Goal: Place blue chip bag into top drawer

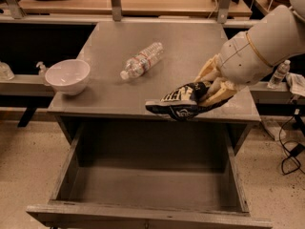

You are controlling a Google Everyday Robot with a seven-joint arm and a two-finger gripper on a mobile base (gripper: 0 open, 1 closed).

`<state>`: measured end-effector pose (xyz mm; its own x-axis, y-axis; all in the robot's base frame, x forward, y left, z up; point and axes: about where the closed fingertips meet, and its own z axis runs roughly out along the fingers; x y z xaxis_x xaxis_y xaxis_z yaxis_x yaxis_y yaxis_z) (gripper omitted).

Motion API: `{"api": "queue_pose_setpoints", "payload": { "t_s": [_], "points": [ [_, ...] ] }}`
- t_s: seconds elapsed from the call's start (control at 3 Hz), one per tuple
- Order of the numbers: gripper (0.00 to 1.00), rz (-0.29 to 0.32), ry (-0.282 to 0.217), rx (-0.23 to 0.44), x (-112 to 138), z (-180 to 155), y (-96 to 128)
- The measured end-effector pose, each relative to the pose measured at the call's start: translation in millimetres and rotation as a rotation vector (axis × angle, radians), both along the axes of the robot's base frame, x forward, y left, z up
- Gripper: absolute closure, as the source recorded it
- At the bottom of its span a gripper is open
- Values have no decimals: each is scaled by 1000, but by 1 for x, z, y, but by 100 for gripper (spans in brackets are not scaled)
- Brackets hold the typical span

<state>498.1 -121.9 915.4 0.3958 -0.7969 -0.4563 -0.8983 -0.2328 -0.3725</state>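
A white bowl [67, 75] sits at the front left corner of the grey table [190, 42]. A clear water bottle [141, 60] lies on its side near the table's middle. Below the table's front edge the top drawer [143, 213] stands pulled wide open. The blue chip bag [177, 105] hangs in the air over the table's front right edge, above the drawer's back. The gripper [209, 90], at the table's right front, pinches the bag's right end between closed fingers.
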Motion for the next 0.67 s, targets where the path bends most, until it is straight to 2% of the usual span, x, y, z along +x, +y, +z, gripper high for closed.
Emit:
{"api": "queue_pose_setpoints", "payload": {
  "t_s": [0.33,0.67],
  "points": [
    [100,-4,-5,2,2,1,1],
    [100,-7,-20,26,-24,-8,6]
  ]
}}
